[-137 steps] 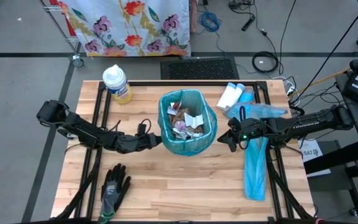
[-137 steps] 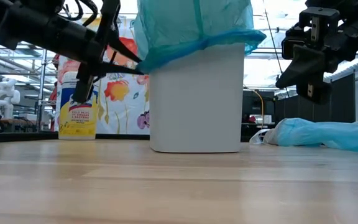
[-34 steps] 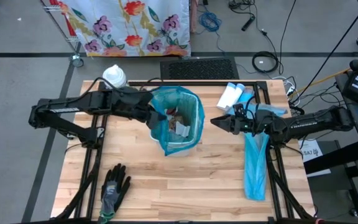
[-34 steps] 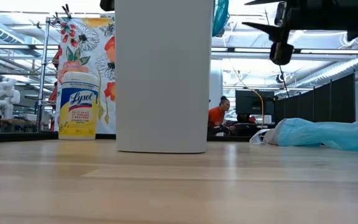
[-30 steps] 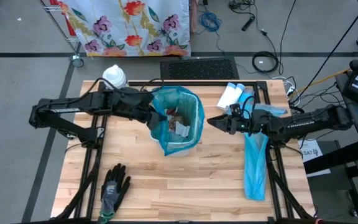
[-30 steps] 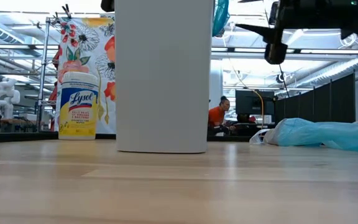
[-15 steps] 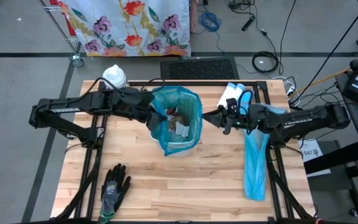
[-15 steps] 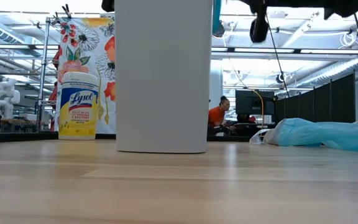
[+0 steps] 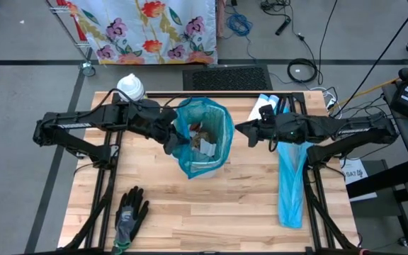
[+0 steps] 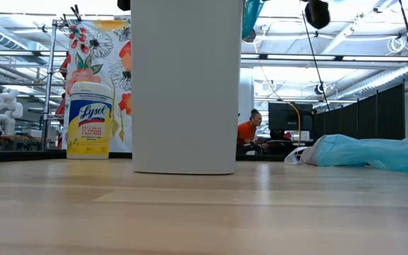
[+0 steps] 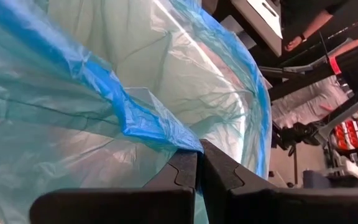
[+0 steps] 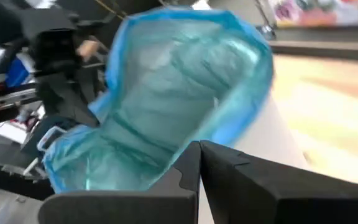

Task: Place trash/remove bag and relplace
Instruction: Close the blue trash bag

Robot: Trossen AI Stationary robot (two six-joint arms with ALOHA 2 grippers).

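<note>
Trash (image 9: pixel 204 140) sits inside blue bag (image 9: pixel 202 142), lifted partly out of white bin (image 10: pixel 185 85) mid-table. Left gripper (image 11: pixel 197 163) clenched on bag rim. Right gripper (image 12: pixel 199 155) at opposite rim, jaws shut; no plastic visible between them. Risk: one-sided pull could tip bag and spill, or tear film. High view shows contents; low view shows bin wall and spare bag (image 10: pixel 374 153).

My left gripper (image 9: pixel 170 141) pinched on blue bag (image 9: pixel 202 117) rim, bin wall (image 10: pixel 186 85) below. My right gripper (image 9: pixel 241 129) closed at opposite rim. Bare table (image 9: pixel 211 205) before both; glove (image 9: pixel 129 212) near left front; spare bag (image 9: pixel 291 184) under right arm.
</note>
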